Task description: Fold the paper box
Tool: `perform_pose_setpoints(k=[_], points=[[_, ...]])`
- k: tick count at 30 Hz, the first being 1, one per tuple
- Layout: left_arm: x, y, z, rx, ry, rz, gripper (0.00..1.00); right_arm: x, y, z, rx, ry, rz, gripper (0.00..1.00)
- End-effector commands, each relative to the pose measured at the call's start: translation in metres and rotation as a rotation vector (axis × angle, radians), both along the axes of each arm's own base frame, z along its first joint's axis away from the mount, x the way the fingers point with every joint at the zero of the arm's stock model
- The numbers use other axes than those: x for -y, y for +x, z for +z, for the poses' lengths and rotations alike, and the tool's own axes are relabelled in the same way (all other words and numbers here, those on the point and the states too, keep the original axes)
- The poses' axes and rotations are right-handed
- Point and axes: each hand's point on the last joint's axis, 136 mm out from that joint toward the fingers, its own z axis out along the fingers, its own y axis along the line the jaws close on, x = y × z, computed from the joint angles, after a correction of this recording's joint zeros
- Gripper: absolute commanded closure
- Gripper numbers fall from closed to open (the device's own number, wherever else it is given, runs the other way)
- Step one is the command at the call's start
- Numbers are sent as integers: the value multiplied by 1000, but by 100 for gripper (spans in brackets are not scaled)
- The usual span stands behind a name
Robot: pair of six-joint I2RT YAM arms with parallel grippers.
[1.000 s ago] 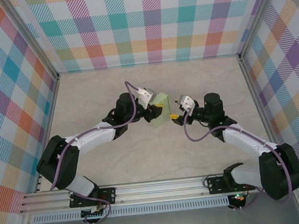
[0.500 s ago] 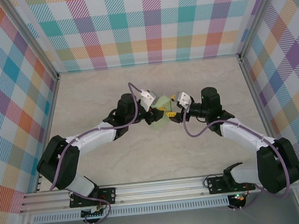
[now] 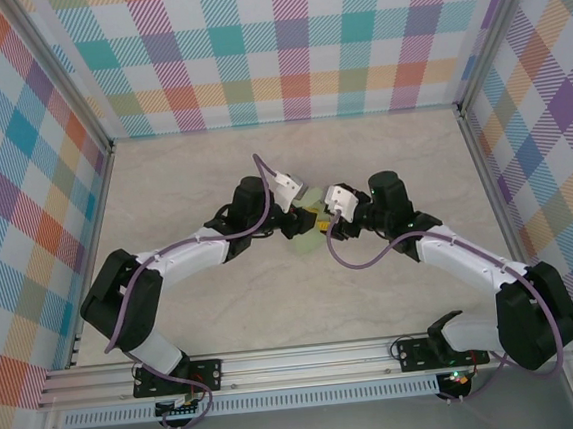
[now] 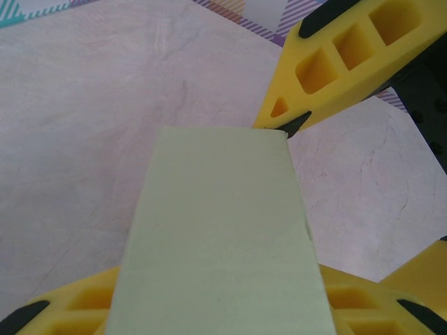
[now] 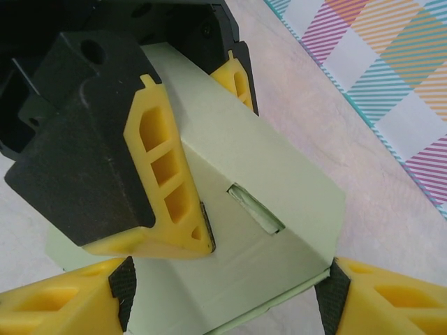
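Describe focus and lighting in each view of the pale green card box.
Top external view: even light, faint shadows, the pale green card box small. Left wrist view: its near end and the yellow fingers beside it blur. Right wrist view: its slot is crisp.

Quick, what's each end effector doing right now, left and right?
Left end effector: closed on the paper box, holding it.
Right end effector: open, fingers either side of the box's end, not clamped on it.
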Motion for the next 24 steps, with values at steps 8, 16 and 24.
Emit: perform_pose_setpoints(k=[8,16,24], points=[[-1,-3,73,189,-110,-189,58,10,-27,46,47,67,113,21],[1,-70,97,299,-61,-535,58,22,-30,51,-80,150,167,16],[5,-81,107,343,-64,-558,57,-6,-47,59,-145,183,360,22]])
